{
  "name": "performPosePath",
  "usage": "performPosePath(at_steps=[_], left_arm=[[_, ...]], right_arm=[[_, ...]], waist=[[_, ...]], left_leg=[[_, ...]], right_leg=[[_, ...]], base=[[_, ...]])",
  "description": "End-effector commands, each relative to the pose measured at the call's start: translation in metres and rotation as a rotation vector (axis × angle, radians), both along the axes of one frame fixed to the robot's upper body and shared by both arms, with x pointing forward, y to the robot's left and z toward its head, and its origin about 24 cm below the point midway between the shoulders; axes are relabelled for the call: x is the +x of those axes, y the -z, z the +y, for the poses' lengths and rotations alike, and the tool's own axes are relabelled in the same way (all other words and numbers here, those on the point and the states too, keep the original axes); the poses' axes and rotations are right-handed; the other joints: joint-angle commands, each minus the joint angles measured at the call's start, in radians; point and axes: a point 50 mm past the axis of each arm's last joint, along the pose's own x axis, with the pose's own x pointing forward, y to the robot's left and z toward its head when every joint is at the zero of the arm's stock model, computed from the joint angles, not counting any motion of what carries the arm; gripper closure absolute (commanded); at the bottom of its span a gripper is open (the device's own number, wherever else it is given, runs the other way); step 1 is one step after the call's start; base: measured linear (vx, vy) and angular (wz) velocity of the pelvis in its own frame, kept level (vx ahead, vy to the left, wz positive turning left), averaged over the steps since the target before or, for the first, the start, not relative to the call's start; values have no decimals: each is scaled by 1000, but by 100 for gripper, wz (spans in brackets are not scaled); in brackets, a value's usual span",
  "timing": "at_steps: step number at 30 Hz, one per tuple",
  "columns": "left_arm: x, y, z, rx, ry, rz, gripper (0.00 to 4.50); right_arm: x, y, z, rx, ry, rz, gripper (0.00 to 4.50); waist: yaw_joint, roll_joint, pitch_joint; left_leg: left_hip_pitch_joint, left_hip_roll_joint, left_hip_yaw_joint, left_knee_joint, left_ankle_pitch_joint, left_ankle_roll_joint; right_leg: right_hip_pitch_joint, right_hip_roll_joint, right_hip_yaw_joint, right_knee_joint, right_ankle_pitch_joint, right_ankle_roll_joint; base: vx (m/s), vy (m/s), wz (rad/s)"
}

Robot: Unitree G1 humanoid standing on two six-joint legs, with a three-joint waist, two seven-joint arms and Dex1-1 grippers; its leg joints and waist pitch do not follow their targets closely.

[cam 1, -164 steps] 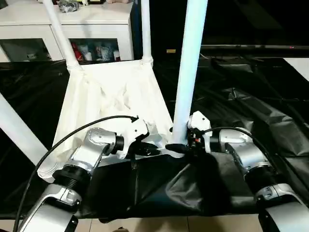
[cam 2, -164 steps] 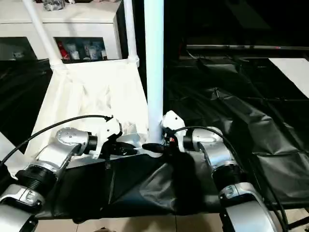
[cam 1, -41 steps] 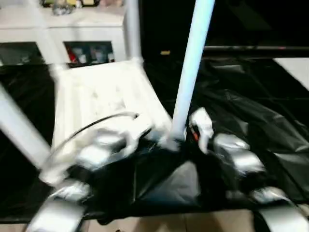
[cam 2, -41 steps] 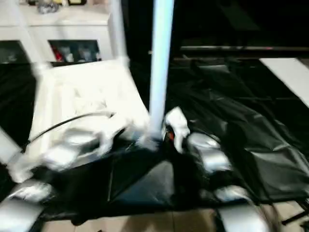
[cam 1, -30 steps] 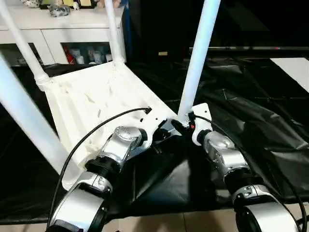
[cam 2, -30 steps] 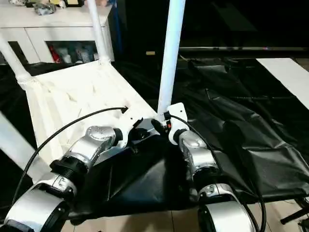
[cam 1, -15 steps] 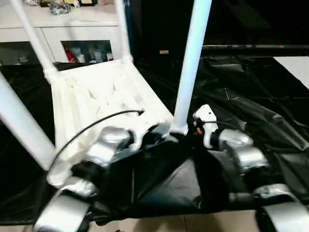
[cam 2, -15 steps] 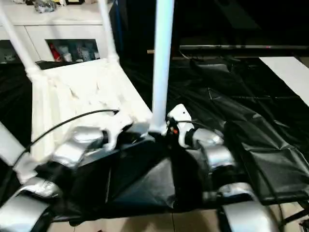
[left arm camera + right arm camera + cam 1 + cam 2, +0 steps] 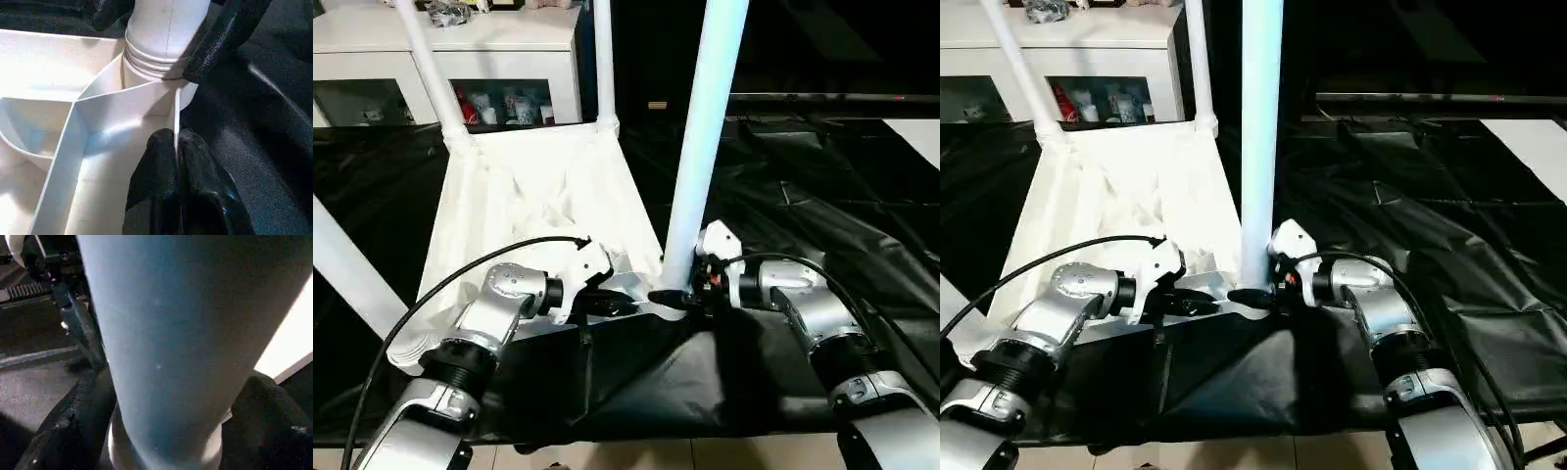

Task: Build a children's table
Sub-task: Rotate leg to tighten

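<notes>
The white tabletop [image 9: 538,196] lies upside down, ribbed underside up, with its legs standing in the corner sockets. The near right leg [image 9: 703,137] rises just in front of me. My left gripper [image 9: 176,139] is shut on the tabletop's thin near rim, one black finger on each side of the wall, close beside that leg's socket [image 9: 156,63]. My right gripper [image 9: 674,297] is shut on the foot of the near right leg [image 9: 161,333], whose tube sits between its two fingers [image 9: 73,426].
A crumpled black sheet [image 9: 822,206] covers the work surface under and around the tabletop. A white cabinet with glass doors [image 9: 372,59] stands behind. A long dark bar [image 9: 822,98] lies at the far right. Pale floor [image 9: 705,455] shows at the near edge.
The whole picture swung and tilted over the last second and has settled back to the framing of 5.5 s ago. Both grippers keep the same holds on the rim and the leg.
</notes>
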Motion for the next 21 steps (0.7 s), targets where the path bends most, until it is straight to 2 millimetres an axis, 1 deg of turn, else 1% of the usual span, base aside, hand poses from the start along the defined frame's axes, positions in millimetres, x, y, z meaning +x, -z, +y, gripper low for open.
performPosePath(at_steps=[1,2,6,11,12,13,14,15,16,17,18,19,20,21], left_arm=[[-2,-9,-7,-110,33,-5,450],[-2,-9,-6,-110,33,-2,450],[-2,-9,-5,-108,24,-3,450],[4,-6,-4,-76,-45,-9,450],[9,-5,-5,-69,-101,-16,450],[9,-5,-6,-68,-106,-17,450],[12,-5,-7,-67,-140,-24,450],[16,-5,-10,-57,-180,-33,450],[19,-4,-12,-47,-207,-39,450],[24,-3,-16,-30,-271,-46,450],[29,-2,-19,-11,-349,-53,450],[29,-2,-19,-11,-349,-53,450],[33,-1,-21,-5,-398,-55,450],[35,-1,-26,-8,-436,-56,450]], right_arm=[[-2,1,-3,-21,-23,-5,134],[-3,2,-4,-26,-28,0,134],[-3,2,-5,-25,-27,13,175],[-3,7,-5,-3,18,42,186],[-1,10,-4,19,72,61,187],[-1,11,-4,21,78,63,187],[0,13,-2,31,120,74,188],[1,17,0,38,172,83,189],[1,20,2,40,213,91,189],[2,25,6,37,262,99,189],[2,30,11,30,312,104,189],[2,30,11,30,312,104,189],[2,31,14,28,349,97,189],[4,34,19,34,413,98,189]], waist=[[-1,-20,-61],[-1,-20,-62],[-2,-20,-62],[-2,-23,-62],[-3,-25,-61],[-4,-25,-59],[-5,-25,-58],[-6,-26,-58],[-6,-27,-58],[-12,-29,-55],[-11,-27,-55],[-12,-29,-56],[-13,-30,-56],[-11,-29,-57]], left_leg=[[8,25,0,-57,-227,72],[9,25,1,-57,-224,72],[9,25,1,-56,-221,76],[8,25,1,-55,-218,76],[9,24,2,-56,-224,75],[9,23,1,-56,-228,73],[10,21,1,-57,-236,66],[13,21,0,-58,-240,58],[13,21,-1,-58,-242,54],[9,19,-1,-60,-244,50],[13,19,-2,-60,-252,45],[14,17,-2,-59,-252,42],[12,17,-2,-59,-251,43],[13,16,-2,-58,-251,44]], right_leg=[[50,-54,42,-60,-304,-189],[49,-54,43,-60,-299,-191],[50,-53,42,-59,-291,-196],[50,-53,42,-58,-294,-194],[49,-52,42,-60,-311,-189],[48,-53,42,-62,-323,-187],[48,-53,42,-66,-350,-176],[46,-54,42,-69,-367,-169],[48,-55,42,-69,-372,-166],[48,-54,41,-72,-392,-155],[46,-54,41,-75,-407,-150],[46,-55,41,-77,-415,-145],[47,-56,41,-79,-423,-137],[46,-57,40,-80,-426,-135]], base=[[0,0,0],[0,0,0],[0,0,0],[0,0,0],[0,0,0],[0,0,0],[0,0,0],[0,0,0],[0,0,0],[0,0,0],[0,0,0],[0,0,0],[0,0,0],[0,0,0]])
